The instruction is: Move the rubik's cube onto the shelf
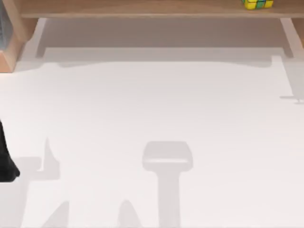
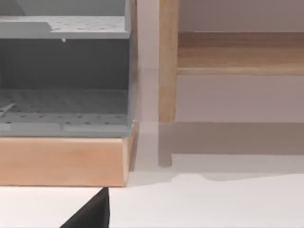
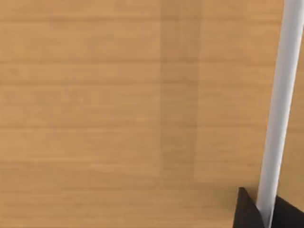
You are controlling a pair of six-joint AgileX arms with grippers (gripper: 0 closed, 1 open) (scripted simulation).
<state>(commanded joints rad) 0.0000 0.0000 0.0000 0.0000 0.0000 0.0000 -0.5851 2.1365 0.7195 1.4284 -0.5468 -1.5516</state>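
The rubik's cube (image 1: 257, 4), yellow and green with a bit of blue, rests on the shelf (image 1: 142, 8) near the board's right end at the far edge of the table. No gripper is touching it. The shelf's tan board (image 2: 237, 52) and one upright (image 2: 167, 66) also appear in the left wrist view. My left arm (image 1: 6, 161) is a dark shape at the table's left edge, far from the cube. In the right wrist view a dark part of my right gripper (image 3: 247, 213) sits close over tan wood (image 3: 95, 114), with a white rod between its fingers.
A grey perforated rack (image 2: 64, 71) on a wooden base (image 2: 61, 161) stands at the back left, next to the shelf's left support. Its wooden corner (image 1: 9, 47) is at the left edge of the top view. The white table (image 1: 152, 118) spreads out in front of the shelf.
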